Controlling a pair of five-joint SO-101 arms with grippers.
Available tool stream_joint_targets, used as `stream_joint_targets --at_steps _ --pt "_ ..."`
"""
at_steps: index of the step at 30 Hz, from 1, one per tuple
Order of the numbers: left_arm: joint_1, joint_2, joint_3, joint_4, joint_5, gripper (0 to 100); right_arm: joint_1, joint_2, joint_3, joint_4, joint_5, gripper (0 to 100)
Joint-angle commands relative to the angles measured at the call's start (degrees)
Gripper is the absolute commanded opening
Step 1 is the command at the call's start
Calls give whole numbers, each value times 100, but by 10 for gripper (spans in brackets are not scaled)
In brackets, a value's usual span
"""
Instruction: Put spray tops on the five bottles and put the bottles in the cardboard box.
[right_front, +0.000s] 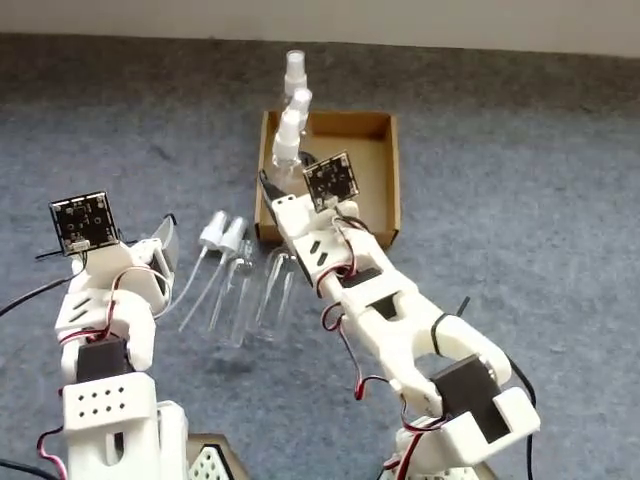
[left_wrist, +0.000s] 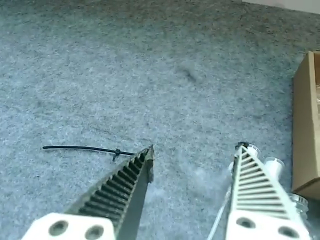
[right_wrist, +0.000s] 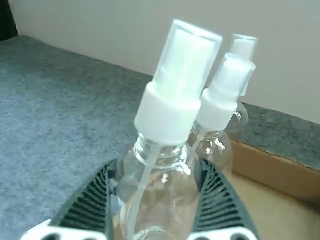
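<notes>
Clamped in right gripper (right_wrist: 158, 167): bottle (right_wrist: 156, 192) with spray top (right_wrist: 176, 85), at cardboard box (right_front: 394, 175) edge. Left gripper (left_wrist: 195, 152): spread apart, above carpet (left_wrist: 125, 75).

High view: fixed above and behind the left arm (right_front: 100, 330) and right arm (right_front: 400, 330), looking down and forward over the grey carpet (right_front: 520, 150) to a strip of wall (right_front: 450, 20).
Left wrist view: rides the left arm, close over the carpet, sighting out between the fingers of the left gripper (left_wrist: 197, 149).
Right wrist view: rides the right arm, very near and angled low toward the wall, past the right gripper (right_wrist: 156, 170) and the bottle (right_wrist: 165, 165) it clamps.
Shared ground: the cardboard box (right_front: 380, 180) appears in all three views, as a side wall (left_wrist: 306, 125) from the left wrist and a rim (right_wrist: 270, 165) from the right. The loose spray tops (right_front: 222, 232) also show from the left wrist (left_wrist: 272, 167).
</notes>
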Motion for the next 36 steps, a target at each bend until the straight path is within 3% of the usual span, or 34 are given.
stream_joint_targets --at_steps 1,15,22,36 --pt "92 -31 -31 -105 35 234 -48 -31 -40 -127 79 7" --pt "92 -31 -31 -105 35 234 -57 -31 -31 -92 105 8" --pt "92 -31 -31 -105 35 234 -57 -31 -31 -92 79 134" --pt "92 -57 40 -141 35 234 -145 -31 259 -119 114 139"
